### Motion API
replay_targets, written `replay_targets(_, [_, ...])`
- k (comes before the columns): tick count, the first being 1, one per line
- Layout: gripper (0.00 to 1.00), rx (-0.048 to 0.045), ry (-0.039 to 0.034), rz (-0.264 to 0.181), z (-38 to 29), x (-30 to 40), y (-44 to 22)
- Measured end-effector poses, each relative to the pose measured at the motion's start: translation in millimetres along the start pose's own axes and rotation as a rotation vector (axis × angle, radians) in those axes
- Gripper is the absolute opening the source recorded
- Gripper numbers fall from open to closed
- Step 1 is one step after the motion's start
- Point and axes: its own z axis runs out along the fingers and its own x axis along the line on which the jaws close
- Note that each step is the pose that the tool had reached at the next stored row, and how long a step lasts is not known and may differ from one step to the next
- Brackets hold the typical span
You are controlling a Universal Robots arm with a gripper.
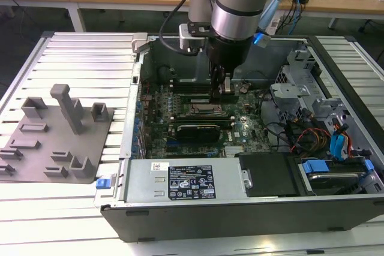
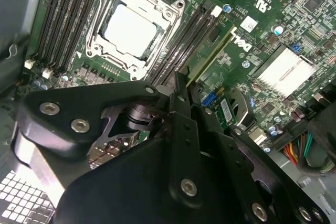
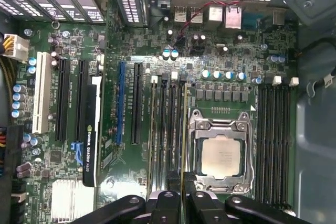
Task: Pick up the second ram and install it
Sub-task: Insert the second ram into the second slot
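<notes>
The second ram [image 2: 212, 51] is a thin green stick seen edge-on, standing along the memory slot nearest the processor socket [image 2: 131, 27]. In the first wrist view the ram [image 3: 185, 129] runs as a narrow line beside the socket [image 3: 220, 156]. My gripper [image 2: 185, 85] has its black fingers shut on one end of the stick, and in the first wrist view the gripper [image 3: 183, 196] pinches that same end. From outside, the gripper [image 1: 221, 91] reaches down into the open computer case just behind the socket [image 1: 201, 109]. Whether the stick sits fully in the slot is hidden.
A grey fixture plate [image 1: 57, 136] with upright posts lies at the exterior view's left of the case. A black graphics card [image 3: 89, 135] sits in front of the memory slots. The power supply [image 1: 180, 181] lines the front of the case. Drive cages and cables [image 1: 324, 136] crowd the exterior view's right.
</notes>
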Motion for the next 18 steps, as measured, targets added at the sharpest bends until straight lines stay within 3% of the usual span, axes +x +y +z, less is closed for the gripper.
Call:
replay_targets(5, [0.14, 0.0, 0.0, 0.0, 5.9, 0.4, 5.3])
replay_targets(9, [0.14, 0.0, 0.0, 0.0, 15.7, 3.1, 6.5])
replay_targets(18, [0.14, 0.0, 0.0001, 0.0, 22.9, 3.5, 6.2])
